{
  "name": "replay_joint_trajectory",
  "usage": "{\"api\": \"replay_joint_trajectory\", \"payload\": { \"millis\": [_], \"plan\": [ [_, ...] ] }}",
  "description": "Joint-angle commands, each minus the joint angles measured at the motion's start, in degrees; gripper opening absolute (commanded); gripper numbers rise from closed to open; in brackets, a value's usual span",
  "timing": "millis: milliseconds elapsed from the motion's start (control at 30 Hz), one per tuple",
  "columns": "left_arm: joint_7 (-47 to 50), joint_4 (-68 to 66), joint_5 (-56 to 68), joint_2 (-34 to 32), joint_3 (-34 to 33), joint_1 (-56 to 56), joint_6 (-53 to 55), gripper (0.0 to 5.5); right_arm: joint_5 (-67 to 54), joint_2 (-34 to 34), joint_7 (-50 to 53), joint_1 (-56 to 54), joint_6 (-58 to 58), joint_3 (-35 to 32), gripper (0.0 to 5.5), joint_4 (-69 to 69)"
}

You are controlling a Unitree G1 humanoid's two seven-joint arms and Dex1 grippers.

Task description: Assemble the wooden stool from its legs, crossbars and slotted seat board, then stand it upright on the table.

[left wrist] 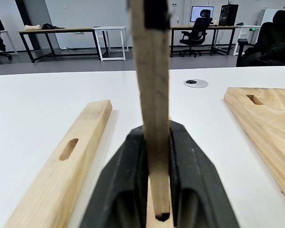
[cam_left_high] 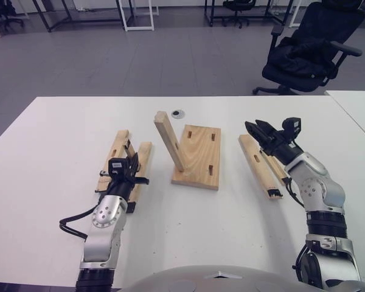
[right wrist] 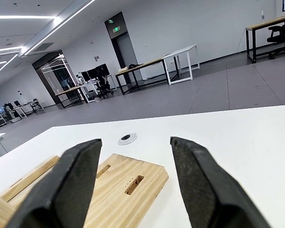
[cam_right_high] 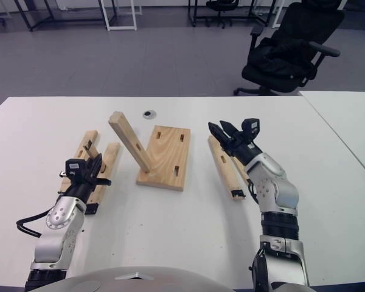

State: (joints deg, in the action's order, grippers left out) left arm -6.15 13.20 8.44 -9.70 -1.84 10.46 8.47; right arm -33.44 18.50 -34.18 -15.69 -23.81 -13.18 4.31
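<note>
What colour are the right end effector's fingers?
Black fingers on the right end effector; clearest in the right wrist view.

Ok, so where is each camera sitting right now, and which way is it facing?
Eye views: on the head, facing forward and down over the table; both arms show, with the left gripper and the right gripper.
Left wrist view: on the left wrist, facing along its fingers, shut on a wooden bar.
Right wrist view: on the right wrist, facing out between its open fingers toward the room.
Shared: all views catch the seat board and the round grommet.
</note>
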Motion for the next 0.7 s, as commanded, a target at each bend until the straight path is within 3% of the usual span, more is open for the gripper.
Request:
{"api": "replay_joint_trajectory", "payload": {
  "millis": [33,200,267,700],
  "plan": [
    [-1.88,2.98,-3.33,-4.12,0.82,0.13,3.96,0.38,0.30,0.38,-0.08,-0.79,0.33,-0.22,2.71,0.08],
    [-3.17,3.50,-5.12,-5.35,1.97,-0.33,4.74,0.38,0.11,0.03,-0.15,-0.83,0.40,-0.22,2.71,-0.06],
    [-3.48,4.08,-4.39,-5.08,1.26,-0.38,4.91,0.99,0.02,-0.09,-0.22,-0.97,0.31,-0.08,2.71,-0.08],
    [-9.24,8.22,0.48,-6.61,-2.35,3.13,7.26,3.22,-0.02,-0.27,-0.03,-0.49,0.30,-0.14,2.71,-0.42]
  ]
}}
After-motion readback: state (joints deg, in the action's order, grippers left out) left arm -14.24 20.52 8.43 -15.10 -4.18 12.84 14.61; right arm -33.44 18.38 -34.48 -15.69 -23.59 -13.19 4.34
